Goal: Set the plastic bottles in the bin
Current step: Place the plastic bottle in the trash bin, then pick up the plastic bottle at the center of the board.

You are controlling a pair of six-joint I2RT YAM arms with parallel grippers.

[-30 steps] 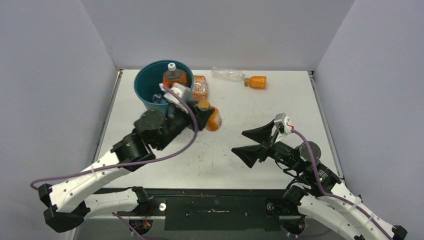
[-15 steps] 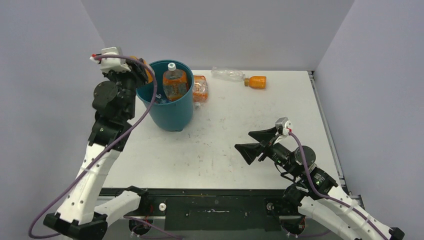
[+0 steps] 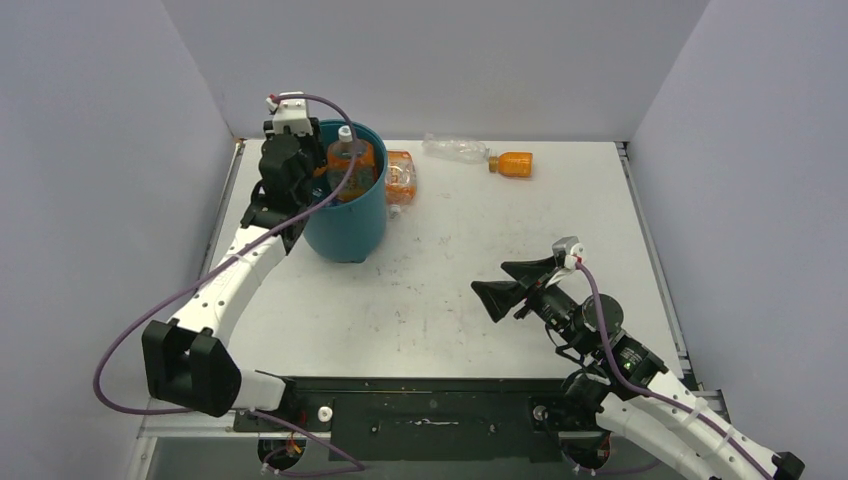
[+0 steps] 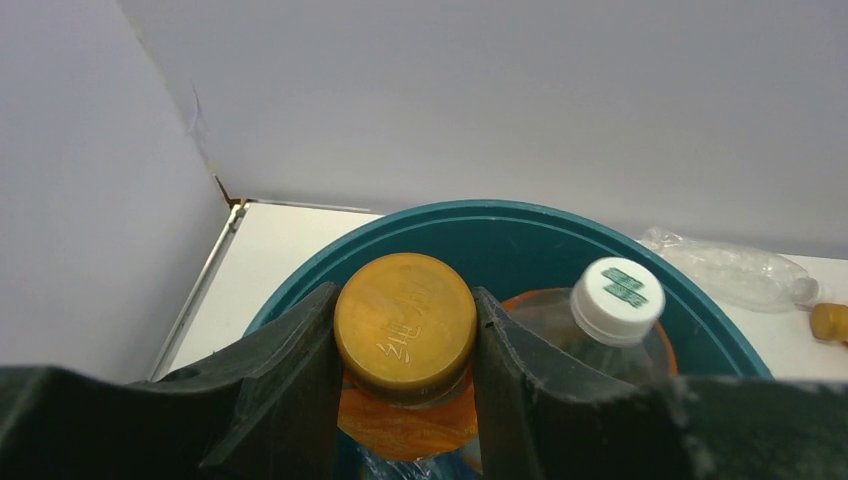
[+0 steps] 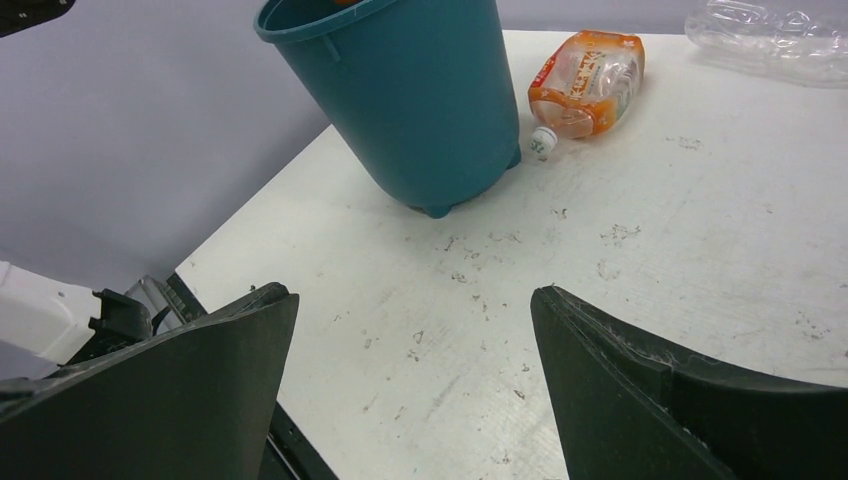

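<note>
Gray flat walls stand on three sides of a white table (image 3: 450, 290) that has small dark scuffs and specks on it. Far on the left of the table I see the bin (image 3: 352, 228), a round teal plastic bucket with smooth sides that get narrower toward the bottom. My left gripper (image 4: 403, 300) is up at the left rim of the bin, and its two black fingers are squeezed on the neck of an orange bottle (image 4: 405, 325) with a round gold cap that has raised letters on it. The orange body of that bottle hangs just inside the bin's rim. One more bottle (image 3: 348, 165) stands up inside the bin; it is clear with an orange label and a ridged white cap. Just beside the bin, on its right, a labeled bottle (image 5: 590, 80) lies on its side, clear and shiny, with its small white cap pointing toward me. Along the back edge lies a crinkly clear bottle (image 3: 455, 149), and a short solid orange bottle (image 3: 515, 163) lies at its right end. My right gripper (image 5: 412, 296) hangs above the table well apart from the bin, its wide black fingers spread far apart with nothing between them.
</note>
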